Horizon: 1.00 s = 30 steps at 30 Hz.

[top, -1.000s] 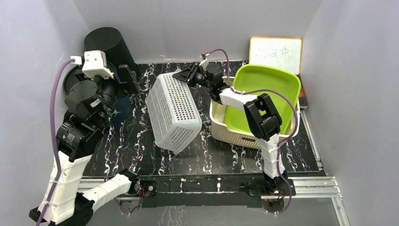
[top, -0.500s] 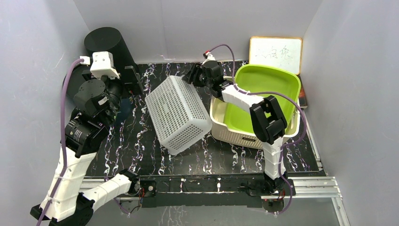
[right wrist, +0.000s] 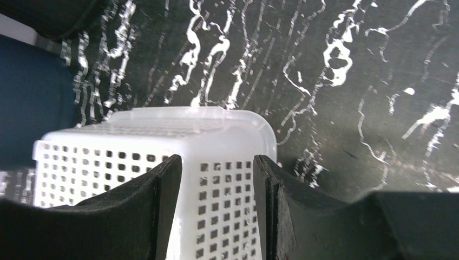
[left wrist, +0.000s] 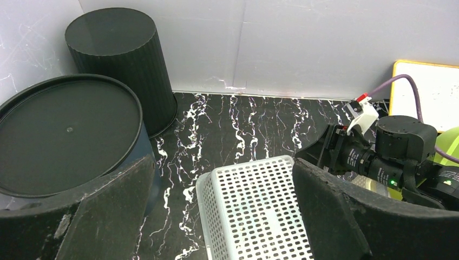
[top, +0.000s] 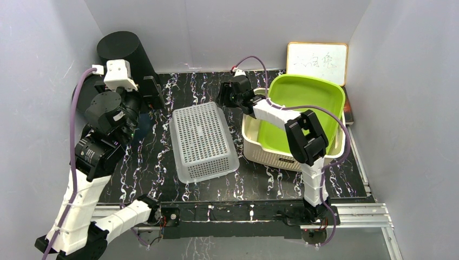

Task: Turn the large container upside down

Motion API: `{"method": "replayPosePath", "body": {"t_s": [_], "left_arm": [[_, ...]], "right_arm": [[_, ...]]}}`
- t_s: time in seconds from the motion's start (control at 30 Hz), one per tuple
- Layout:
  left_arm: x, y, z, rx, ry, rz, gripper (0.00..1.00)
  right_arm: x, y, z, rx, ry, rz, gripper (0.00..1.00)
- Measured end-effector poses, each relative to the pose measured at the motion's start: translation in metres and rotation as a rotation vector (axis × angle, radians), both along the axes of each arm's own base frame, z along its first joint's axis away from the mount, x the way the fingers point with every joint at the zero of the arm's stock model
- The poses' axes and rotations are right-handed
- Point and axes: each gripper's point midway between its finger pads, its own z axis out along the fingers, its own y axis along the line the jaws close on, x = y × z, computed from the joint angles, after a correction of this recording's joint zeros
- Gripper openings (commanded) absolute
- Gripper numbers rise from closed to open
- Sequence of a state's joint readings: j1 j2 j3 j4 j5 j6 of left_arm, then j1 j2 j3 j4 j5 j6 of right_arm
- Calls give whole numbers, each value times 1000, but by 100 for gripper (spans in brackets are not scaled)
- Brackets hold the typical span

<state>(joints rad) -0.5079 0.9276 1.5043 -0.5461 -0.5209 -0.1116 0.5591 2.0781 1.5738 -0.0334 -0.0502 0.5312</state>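
The large container [top: 203,141] is a white perforated basket lying bottom-up and flat on the black marbled table, mid-left. Its holed base [left wrist: 260,211] faces up. My right gripper [top: 224,95] hovers just past the basket's far end, jaws open. In the right wrist view the basket's end wall [right wrist: 162,141] shows between and beyond the right gripper's [right wrist: 216,162] parted fingers, which hold nothing. My left gripper [left wrist: 223,160] hangs high at the back left, wide open and empty, pointing nearly level toward the back wall.
A tall black ribbed bin [top: 122,51] stands at the back left, with a wide black round tub [left wrist: 65,135] beside it. A cream basket [top: 270,154] holding a lime-green tub [top: 303,108] sits right of the white basket. A small whiteboard [top: 316,62] leans on the back wall.
The basket was tilted on its side with the right gripper shut on its far rim. It has dropped flat, bottom-up, and the right gripper has opened and let go. The left arm sank slightly.
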Motion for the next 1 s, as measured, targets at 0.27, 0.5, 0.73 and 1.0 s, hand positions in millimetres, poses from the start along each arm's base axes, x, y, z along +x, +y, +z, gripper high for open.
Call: {"method": "replayPosePath", "body": {"t_s": [0.27, 0.5, 0.73, 1.0], "left_arm": [[6, -3, -12, 15, 32, 0, 98], [12, -8, -30, 33, 75, -6, 98], [12, -9, -34, 34, 84, -6, 98], [14, -9, -45, 45, 104, -6, 98]], "right_arm": [[-44, -7, 5, -203, -14, 46, 51], [-100, -1, 30, -237, -56, 146, 56], [-121, -1, 18, -299, -42, 183, 58], [-176, 29, 7, -485, -110, 274, 65]]}}
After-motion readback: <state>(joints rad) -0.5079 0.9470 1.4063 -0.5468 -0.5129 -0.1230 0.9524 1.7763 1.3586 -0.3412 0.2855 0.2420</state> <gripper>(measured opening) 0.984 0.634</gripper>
